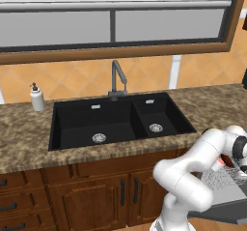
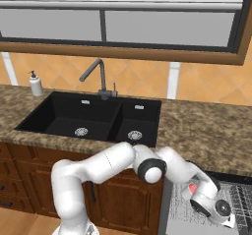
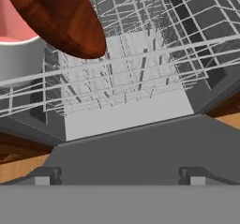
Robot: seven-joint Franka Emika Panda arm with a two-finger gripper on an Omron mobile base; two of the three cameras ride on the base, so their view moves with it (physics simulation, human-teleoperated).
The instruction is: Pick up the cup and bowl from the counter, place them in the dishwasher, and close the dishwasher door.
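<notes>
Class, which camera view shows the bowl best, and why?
The hand view: the bowl looms large and reddish-brown at upper left, against the cup, above the wire rack. From the base views I cannot make the bowl out.

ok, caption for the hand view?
Open pincer above the dishwasher rack, bowl and cup already inside.

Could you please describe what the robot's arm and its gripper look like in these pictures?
The arm is made of smooth, rounded glossy white segments with dark grey to black rings at the joints. The gripper ends in two small dark grey, blocky finger tips. No cables or markings are visible.
</notes>
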